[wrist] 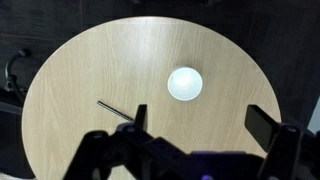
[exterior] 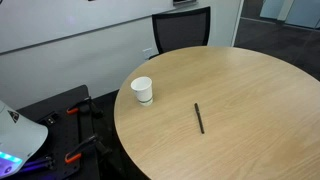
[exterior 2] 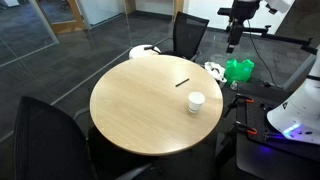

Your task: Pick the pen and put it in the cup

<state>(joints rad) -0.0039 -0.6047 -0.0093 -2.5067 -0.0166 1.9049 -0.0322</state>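
Note:
The dark thin pen (exterior: 199,117) lies flat on the round wooden table (exterior: 250,90), and it also shows in an exterior view (exterior 2: 183,82) and in the wrist view (wrist: 115,109). The white cup (exterior: 143,90) stands upright near the table's edge, apart from the pen; it also shows in an exterior view (exterior 2: 196,102) and from above in the wrist view (wrist: 185,83). My gripper (wrist: 200,125) hangs high above the table, open and empty, with the pen by its left finger in the picture.
Black office chairs (exterior: 182,30) (exterior 2: 190,32) stand around the table. A green bag (exterior 2: 239,70) stands beyond it. The robot base (exterior 2: 300,110) and red clamps (exterior: 72,110) sit beside the table.

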